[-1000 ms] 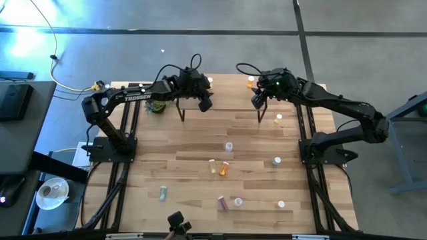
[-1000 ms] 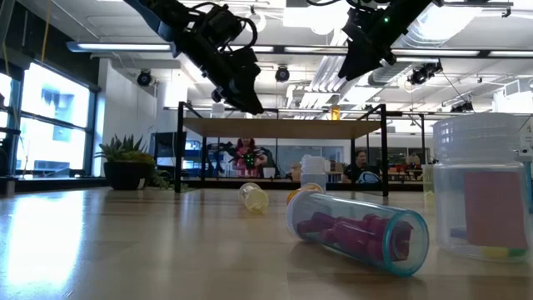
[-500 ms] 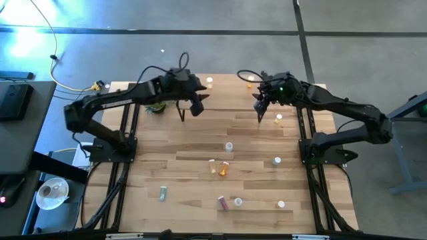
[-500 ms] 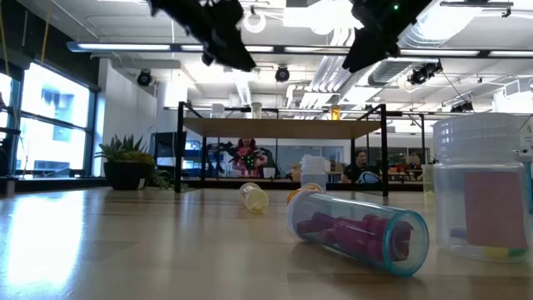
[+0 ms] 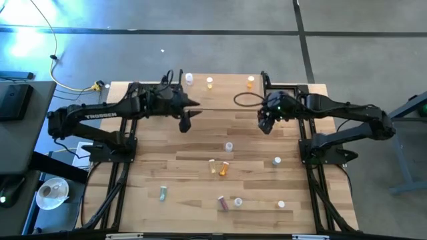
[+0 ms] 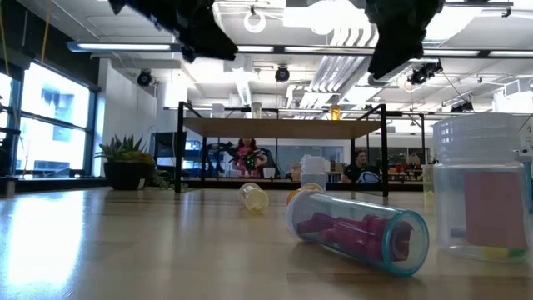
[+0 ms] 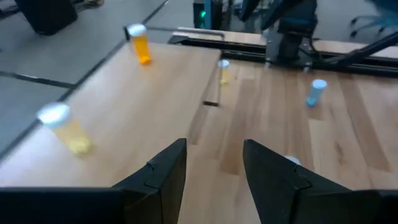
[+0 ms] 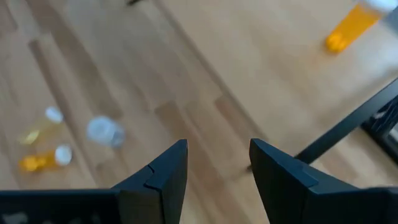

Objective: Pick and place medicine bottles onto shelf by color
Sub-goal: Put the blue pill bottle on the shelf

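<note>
The shelf [image 5: 225,95] stands at the table's far edge, with a clear bottle [image 5: 189,79], a yellow bottle [image 5: 209,82] and an orange bottle [image 5: 251,81] upright on its top. Several more medicine bottles stand or lie on the table nearer the front, among them a purple one [image 6: 358,229] on its side. My left gripper [image 5: 186,121] hangs open above the table just in front of the shelf's left end; the yellow bottle [image 7: 65,129] and the orange one [image 7: 140,45] show past its fingers. My right gripper [image 5: 265,124] hangs open off the shelf's right end, tipped downward, holding nothing.
A potted plant [image 6: 125,162] stands at the far left, beside the shelf. Loose bottles cluster at the table's middle [image 5: 219,165] and along its near edge [image 5: 230,202]; a large clear bottle [image 6: 485,192] stands close to the low camera. Bare wood lies between the shelf and the middle cluster.
Both grippers have drawn back from the shelf, staying open. My left gripper has gone toward the table's left and near edges and risen a little, uncovering the clear bottle on the shelf. My right gripper has come toward the near edge and tipped further down.
</note>
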{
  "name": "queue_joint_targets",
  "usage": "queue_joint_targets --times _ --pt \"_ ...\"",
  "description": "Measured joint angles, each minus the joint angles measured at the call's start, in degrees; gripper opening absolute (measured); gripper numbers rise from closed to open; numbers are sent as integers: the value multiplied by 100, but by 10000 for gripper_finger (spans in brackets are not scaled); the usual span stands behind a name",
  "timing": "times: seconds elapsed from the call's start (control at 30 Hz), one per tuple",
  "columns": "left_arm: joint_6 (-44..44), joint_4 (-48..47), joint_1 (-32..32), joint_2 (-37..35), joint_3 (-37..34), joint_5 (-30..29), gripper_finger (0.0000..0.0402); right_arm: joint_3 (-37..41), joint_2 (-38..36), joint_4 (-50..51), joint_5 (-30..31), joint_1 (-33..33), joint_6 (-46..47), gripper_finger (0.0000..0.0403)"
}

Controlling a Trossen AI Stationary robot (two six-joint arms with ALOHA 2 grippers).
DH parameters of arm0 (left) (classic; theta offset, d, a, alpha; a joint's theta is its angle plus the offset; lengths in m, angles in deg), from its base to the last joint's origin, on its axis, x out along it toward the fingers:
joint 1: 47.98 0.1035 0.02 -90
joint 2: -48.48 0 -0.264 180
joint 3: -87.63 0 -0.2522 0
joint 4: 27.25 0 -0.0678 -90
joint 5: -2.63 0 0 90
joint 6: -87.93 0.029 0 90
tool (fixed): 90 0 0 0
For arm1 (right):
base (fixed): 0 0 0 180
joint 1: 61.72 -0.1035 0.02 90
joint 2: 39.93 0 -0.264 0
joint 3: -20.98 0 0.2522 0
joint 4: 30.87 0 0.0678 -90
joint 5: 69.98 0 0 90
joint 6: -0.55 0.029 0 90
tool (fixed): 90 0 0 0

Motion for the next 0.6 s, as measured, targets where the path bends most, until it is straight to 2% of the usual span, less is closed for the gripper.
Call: queue_joint_targets --times 0.17,0.33,0.6 --pt "-339 865 -196 -163 -719 143 149 161 -2 368 1 -442 500 165" --pt "-519 1083 -456 -178 -1004 103 149 594 0 573 4 -866 1166 165" --pt "-912 2088 -886 -176 -1683 75 149 1192 -38 615 2 -1707 2371 165"
